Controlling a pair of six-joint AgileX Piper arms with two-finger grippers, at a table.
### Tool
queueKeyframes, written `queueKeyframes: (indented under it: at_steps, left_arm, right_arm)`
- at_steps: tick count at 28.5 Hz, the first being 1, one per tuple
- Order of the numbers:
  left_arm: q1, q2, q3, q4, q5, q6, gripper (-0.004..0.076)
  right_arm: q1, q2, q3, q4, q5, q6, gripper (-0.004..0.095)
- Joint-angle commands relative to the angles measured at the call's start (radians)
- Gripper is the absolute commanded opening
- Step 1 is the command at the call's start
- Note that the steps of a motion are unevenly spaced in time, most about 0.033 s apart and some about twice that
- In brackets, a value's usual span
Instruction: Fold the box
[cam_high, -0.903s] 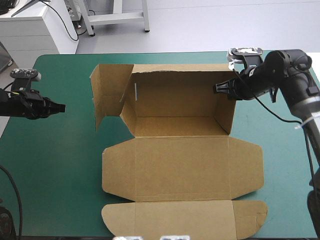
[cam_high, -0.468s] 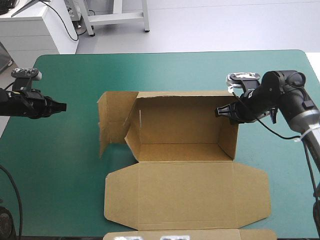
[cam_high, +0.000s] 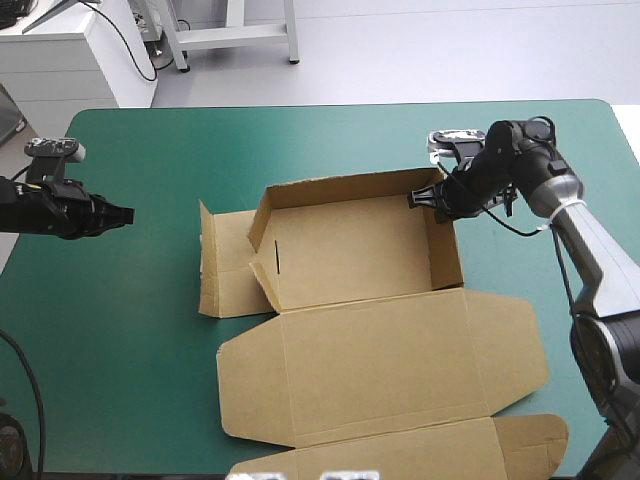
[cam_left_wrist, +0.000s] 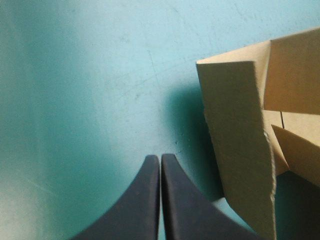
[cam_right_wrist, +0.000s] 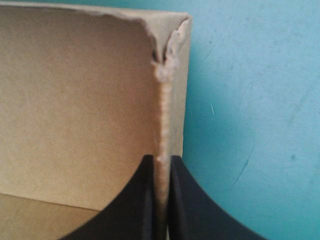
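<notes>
Two arms, one grip on the box (cam_high: 350, 250)

My right arm reaches in from the table's right side. Its jaws are pinched onto the tray's far right corner, with the wall edge between my black fingers (cam_right_wrist: 195, 215). My left jaws are pressed together and hold no board. They hover over the teal-green table (cam_high: 130, 330), aimed at the left flap (cam_high: 228, 268). Mid-table, the tray's brown floor shows bare and the lid (cam_high: 400, 370) lies flat nearer me.

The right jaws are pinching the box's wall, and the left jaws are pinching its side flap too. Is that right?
Not quite. The left jaws pinch nothing: the left wrist view shows them shut on themselves over the teal-green cover, apart from the box's side flap. The right jaws do pinch the box's wall.
</notes>
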Motion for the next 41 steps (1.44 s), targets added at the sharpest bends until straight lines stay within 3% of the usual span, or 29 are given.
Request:
queueKeyframes:
  at_steps: [1,7,14,17,24,26,31,37,41]
  left_arm:
    - [0.002,-0.033,-0.024,-0.059,-0.014,-0.005,-0.0008]
    - [0.002,-0.033,-0.024,-0.088,-0.014,0.005,-0.0008]
    - [0.002,-0.033,-0.024,-0.088,-0.018,0.005,-0.0008]
    - [0.002,-0.033,-0.024,-0.088,-0.018,0.005,-0.0008]
    - [0.002,-0.033,-0.024,-0.088,-0.018,0.005,-0.0008]
    - [0.002,-0.033,-0.024,-0.088,-0.018,0.005,-0.0008]
    - [0.002,-0.033,-0.024,-0.088,-0.018,0.005,-0.0008]
    - [0.002,-0.033,-0.024,-0.088,-0.018,0.005,-0.0008]
    - [0.002,-0.033,-0.024,-0.088,-0.002,0.003,-0.0008]
  right_arm:
    - [0.003,-0.009,-0.059,0.024,-0.017,-0.012,-0.0015]
    - [0.001,0.040,-0.113,-0.073,-0.006,0.013,-0.0003]
    - [-0.003,0.057,-0.134,-0.131,-0.017,0.093,0.0119]
    - [-0.009,0.059,-0.145,-0.125,0.000,0.100,0.0225]
    - [-0.009,0.057,-0.253,-0.143,0.105,0.100,0.0612]
    - [-0.009,0.036,-0.274,-0.133,0.105,0.109,0.0666]
    - [-0.009,-0.027,-0.250,-0.104,0.105,0.103,0.0672]
    - [-0.009,-0.126,-0.052,-0.137,0.103,0.101,0.0671]
    - [-0.009,-0.111,0.033,-0.110,0.043,0.101,0.0671]
